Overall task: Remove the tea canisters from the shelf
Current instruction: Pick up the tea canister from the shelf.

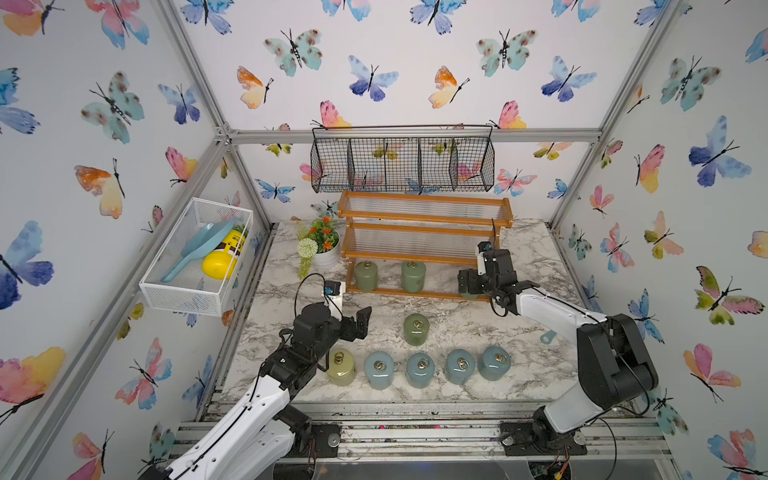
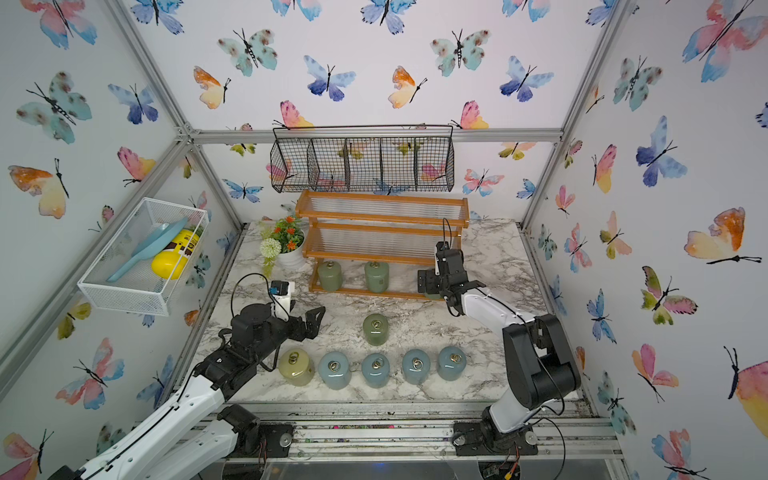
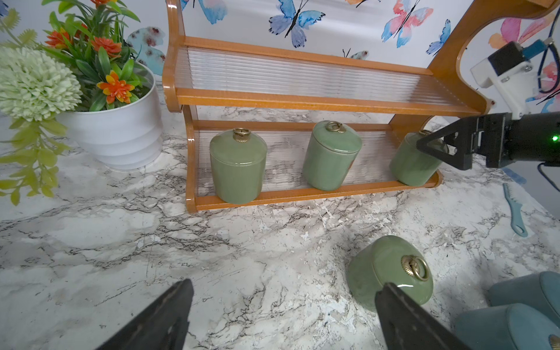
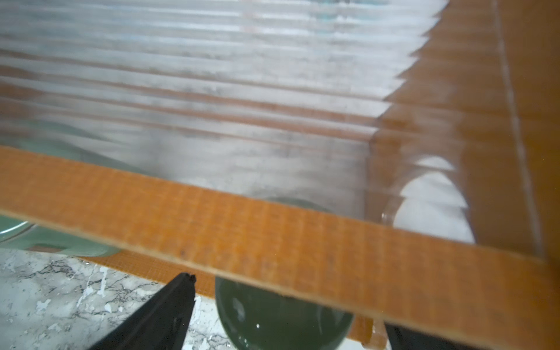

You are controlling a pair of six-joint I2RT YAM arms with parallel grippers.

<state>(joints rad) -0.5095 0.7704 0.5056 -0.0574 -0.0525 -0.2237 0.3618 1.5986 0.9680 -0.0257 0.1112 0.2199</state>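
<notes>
On the bottom tier of the shelf (image 1: 419, 226), your right gripper (image 1: 468, 286) has its jaws spread wide either side of the end green canister (image 3: 409, 165), with a gap showing, so no grip on it. Two more green canisters (image 1: 366, 276) (image 1: 413, 276) stand upright on that same tier. Your left gripper (image 1: 358, 325) hangs wide open and empty near the cream-yellow canister (image 1: 340, 368), which sits on the marble table (image 1: 519, 257) in a row with four blue canisters (image 1: 379, 370) (image 1: 419, 370) (image 1: 460, 365) (image 1: 494, 363). A lone green canister (image 1: 416, 329) stands just behind that row.
</notes>
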